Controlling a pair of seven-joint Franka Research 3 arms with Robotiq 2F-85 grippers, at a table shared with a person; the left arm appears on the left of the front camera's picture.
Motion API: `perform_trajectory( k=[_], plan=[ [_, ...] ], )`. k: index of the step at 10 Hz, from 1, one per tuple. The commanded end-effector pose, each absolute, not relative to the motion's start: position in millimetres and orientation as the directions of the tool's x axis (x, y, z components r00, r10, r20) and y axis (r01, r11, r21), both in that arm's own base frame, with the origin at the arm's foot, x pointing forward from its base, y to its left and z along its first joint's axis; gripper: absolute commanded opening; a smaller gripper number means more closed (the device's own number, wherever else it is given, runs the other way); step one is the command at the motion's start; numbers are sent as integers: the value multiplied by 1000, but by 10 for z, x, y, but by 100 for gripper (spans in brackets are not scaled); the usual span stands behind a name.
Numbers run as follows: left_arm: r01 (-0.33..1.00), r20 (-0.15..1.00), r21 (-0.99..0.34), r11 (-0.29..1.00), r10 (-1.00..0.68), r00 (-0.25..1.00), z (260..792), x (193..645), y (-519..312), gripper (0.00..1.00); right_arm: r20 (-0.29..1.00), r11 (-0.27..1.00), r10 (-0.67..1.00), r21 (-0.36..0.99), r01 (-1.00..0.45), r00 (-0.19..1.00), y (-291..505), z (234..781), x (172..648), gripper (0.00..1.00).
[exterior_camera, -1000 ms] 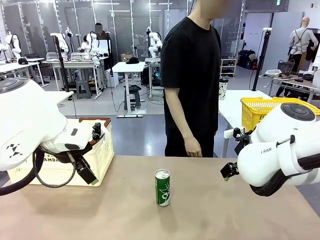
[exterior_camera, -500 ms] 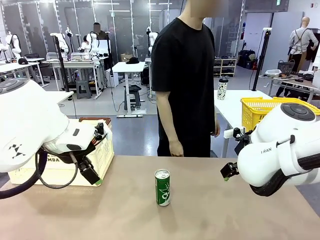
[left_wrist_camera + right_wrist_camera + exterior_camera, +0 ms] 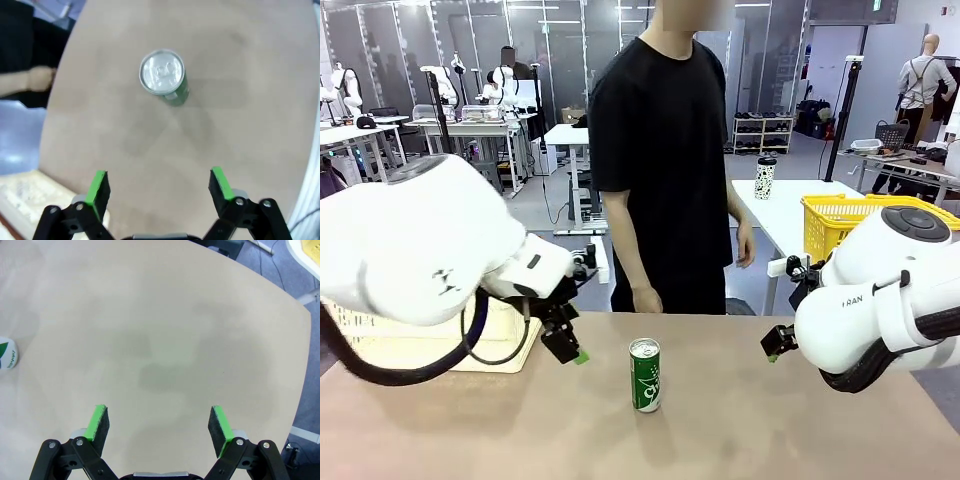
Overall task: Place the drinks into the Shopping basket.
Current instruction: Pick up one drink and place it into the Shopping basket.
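Tan tabletop point(image 3: 720, 430) fills the near ground, with a workshop of desks behind it. Over it, the left gripper point(image 3: 159, 182) has its jaws spread wide, with nothing between the green pads point(image 3: 97, 186) but bare table. Ahead of those fingers, well clear of them, the green can point(image 3: 162, 75) stands upright, its silver lid facing the wrist camera. From the front, the left gripper point(image 3: 570, 348) hangs well above the surface, to the left of the can point(image 3: 645, 375) and not touching it.

The right gripper point(image 3: 159, 422) is also fully spread and holds nothing. Plain table lies beneath it, and a sliver of the can point(image 3: 7, 356) shows at the left edge of its wrist view. In the front view the right gripper point(image 3: 775, 345) sits at the table's right side, well apart from the can.

Farther out, the shopping basket point(image 3: 350, 340) stands at the table's left end, mostly hidden behind the bulk of the left arm (its cream lattice shows at a corner of the left wrist view point(image 3: 15, 195)). No can is visible in it.

A person point(image 3: 665, 160) in a black shirt stands at the far edge, one hand point(image 3: 645, 300) hanging near the table beyond the can. To the right behind, a yellow mesh basket point(image 3: 835, 220) and a spotted tumbler point(image 3: 765, 177) sit on a white table point(image 3: 780, 215).
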State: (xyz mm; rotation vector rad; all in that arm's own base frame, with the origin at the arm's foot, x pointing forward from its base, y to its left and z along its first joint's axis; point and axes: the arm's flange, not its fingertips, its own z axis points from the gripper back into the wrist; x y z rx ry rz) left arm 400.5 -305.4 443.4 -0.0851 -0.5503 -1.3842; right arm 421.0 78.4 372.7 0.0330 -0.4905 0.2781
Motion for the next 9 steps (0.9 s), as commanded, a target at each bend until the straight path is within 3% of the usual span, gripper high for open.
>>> perform_trajectory(
  k=[1,3,6,8,9],
  plan=[
    [960,384,250,128,-923,23,4452,4404,-3222,100,470,960,260,-36,-276,844,776,3727,4209,100],
    [971,380,224,80,-925,-12,4453,4554,-3432,100,470,960,260,-36,-276,844,776,3727,4209,100],
    [997,333,56,-45,-941,-61,4427,4549,-3653,100,470,960,260,-36,-276,844,776,3727,4209,100],
    [997,298,-12,-70,-953,-64,4415,4505,-3753,100,470,960,260,-36,-276,844,776,3727,4209,100],
    [998,289,17,-60,-955,-62,4389,4535,-3772,100,470,960,260,-36,-276,844,776,3727,4209,100]
  ],
)
